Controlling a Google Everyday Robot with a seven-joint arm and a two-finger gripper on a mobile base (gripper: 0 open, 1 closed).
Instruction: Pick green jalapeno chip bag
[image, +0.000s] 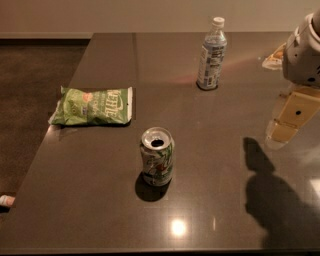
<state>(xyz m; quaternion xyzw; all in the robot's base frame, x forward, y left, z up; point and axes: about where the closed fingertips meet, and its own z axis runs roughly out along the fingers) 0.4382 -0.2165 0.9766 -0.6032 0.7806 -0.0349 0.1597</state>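
The green jalapeno chip bag (92, 106) lies flat near the left edge of the dark table (90, 200). It is light green and crinkly, with white lettering, and its white sealed edge points right. My gripper (282, 131) hangs above the table's right side, far to the right of the bag and well apart from it. It has tan fingers under a white arm housing (304, 50), and nothing shows in it. It casts a shadow on the table below it.
A green-and-white soda can (157, 156) stands open-topped in the middle, front-right of the bag. A clear water bottle (211, 54) stands at the back. One of my gripper's fingers is partly hidden behind the arm. Brown carpet (30, 90) lies beyond the left edge.
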